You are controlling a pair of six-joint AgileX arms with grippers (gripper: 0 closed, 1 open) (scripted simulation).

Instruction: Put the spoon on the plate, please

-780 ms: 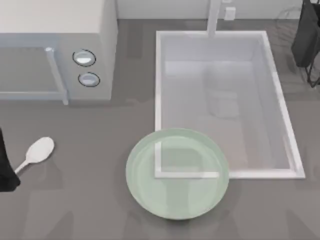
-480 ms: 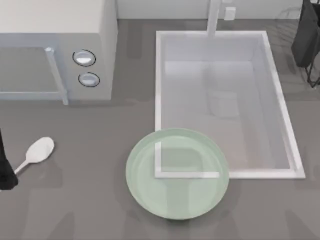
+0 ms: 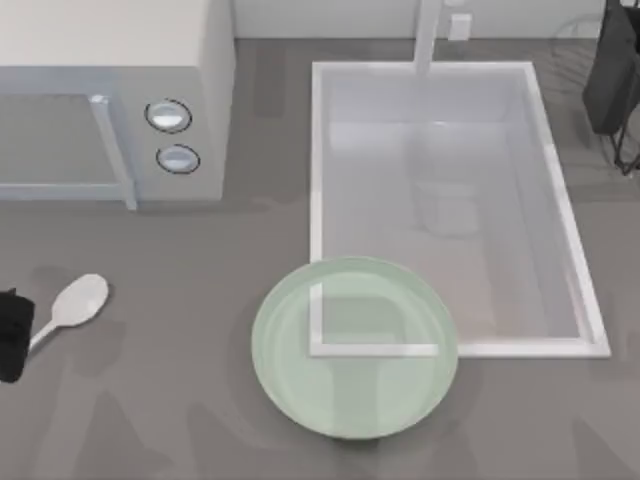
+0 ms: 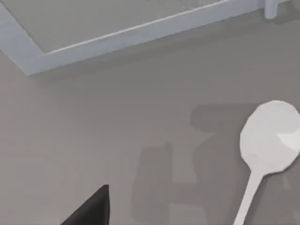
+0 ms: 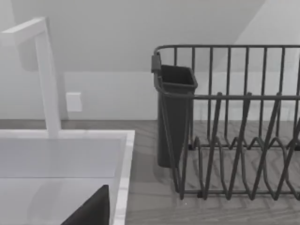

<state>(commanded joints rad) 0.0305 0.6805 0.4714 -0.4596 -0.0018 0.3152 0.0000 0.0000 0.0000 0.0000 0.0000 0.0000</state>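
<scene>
The white spoon [image 3: 75, 305] lies flat on the grey counter at the left, its bowl towards the microwave and its thin handle running to the left edge. In the left wrist view the spoon [image 4: 266, 146] is beside one dark fingertip [image 4: 93, 207], with bare counter between them. My left gripper [image 3: 12, 335] sits at the top view's left edge by the end of the handle, open and holding nothing. The pale green plate [image 3: 290, 390] rests at the front middle, overlapping the sink's front corner. My right gripper [image 3: 612, 70] is parked at the back right, open.
A white microwave [image 3: 110, 100] stands at the back left. A white sink [image 3: 565, 230] with a tap [image 5: 47, 79] takes up the middle right. A dark dish rack [image 5: 234, 136] with a cutlery cup [image 5: 173, 112] stands beside the parked right arm.
My left gripper has shifted at the left edge and now sits lower, by the end of the spoon's handle. The spoon, the plate and the right arm have not moved.
</scene>
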